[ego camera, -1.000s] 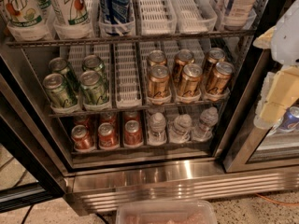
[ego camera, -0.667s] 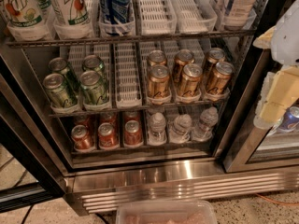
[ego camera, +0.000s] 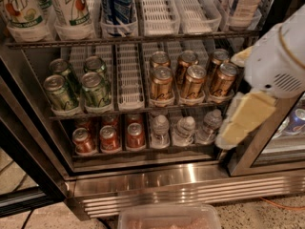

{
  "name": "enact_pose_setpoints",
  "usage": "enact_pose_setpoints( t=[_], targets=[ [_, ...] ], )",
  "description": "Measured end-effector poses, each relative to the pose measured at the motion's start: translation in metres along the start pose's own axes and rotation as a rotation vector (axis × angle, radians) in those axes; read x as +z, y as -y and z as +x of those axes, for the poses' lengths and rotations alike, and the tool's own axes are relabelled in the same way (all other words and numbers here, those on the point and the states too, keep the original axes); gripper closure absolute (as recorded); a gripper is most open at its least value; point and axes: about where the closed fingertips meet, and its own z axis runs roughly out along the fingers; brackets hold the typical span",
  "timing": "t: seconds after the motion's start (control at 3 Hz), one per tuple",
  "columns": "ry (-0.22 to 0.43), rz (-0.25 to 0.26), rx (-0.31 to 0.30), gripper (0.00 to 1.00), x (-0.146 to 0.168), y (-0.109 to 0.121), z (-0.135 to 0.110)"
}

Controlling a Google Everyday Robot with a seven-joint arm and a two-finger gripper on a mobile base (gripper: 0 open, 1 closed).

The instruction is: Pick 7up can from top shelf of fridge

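the gripper [ego camera: 232, 130] hangs at the right, in front of the fridge's [ego camera: 190, 187] door frame, level with the lower racks and well apart from the top shelf [ego camera: 143, 38]; i cannot tell whether it is open or closed. it holds nothing. the 7up can [ego camera: 71, 6] stands upright on the top shelf, between a second 7up can [ego camera: 19, 8] on its left and a blue pepsi can [ego camera: 116, 4] on its right. short green cans [ego camera: 78, 87] and gold cans [ego camera: 190, 78] fill the rack below.
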Motion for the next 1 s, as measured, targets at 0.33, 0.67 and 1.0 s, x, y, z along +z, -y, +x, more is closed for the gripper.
enact_pose_setpoints(
  t=[0.33,0.67,1.0],
  targets=[
    [0.116,-0.027,0.000,0.00,0.0223,-0.0248,-0.0398],
    [0.116,-0.027,0.000,0.00,0.0223,-0.0248,-0.0399],
    [0.179,0.005,0.034,0.00,0.0289,-0.0304,-0.0482]
  ],
)
